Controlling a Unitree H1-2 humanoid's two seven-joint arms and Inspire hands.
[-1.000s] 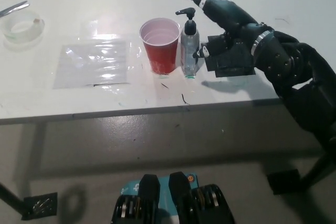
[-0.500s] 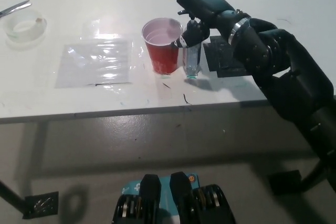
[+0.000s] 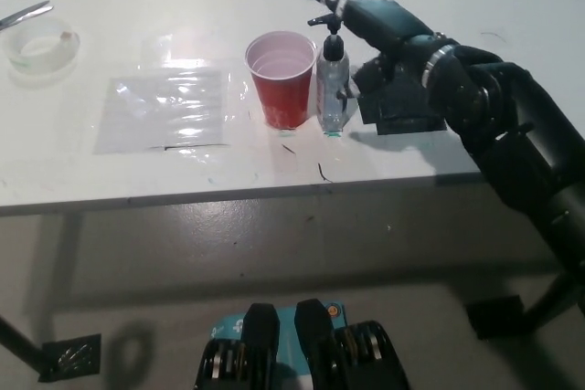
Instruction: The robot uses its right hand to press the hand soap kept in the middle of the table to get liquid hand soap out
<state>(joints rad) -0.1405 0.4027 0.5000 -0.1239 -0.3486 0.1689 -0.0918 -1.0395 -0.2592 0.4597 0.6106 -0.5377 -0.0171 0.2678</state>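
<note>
right hand (image 3: 384, 29) open, over soap bottle (image 3: 332, 79) pump | red cup (image 3: 281, 78) beside

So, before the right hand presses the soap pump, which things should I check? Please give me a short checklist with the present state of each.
1. Soap bottle stands upright on the table: ok.
2. Pump head uncovered and reachable: ok.
3. Right hand above the pump: not ok, it sits to the bottle's right with fingers reaching over toward the pump.
4. Hand touching the pump: cannot tell.
5. Red cup close beside the bottle, might be knocked: not ok.
6. Pump spout aimed at the cup: ok, it points toward it.
</note>
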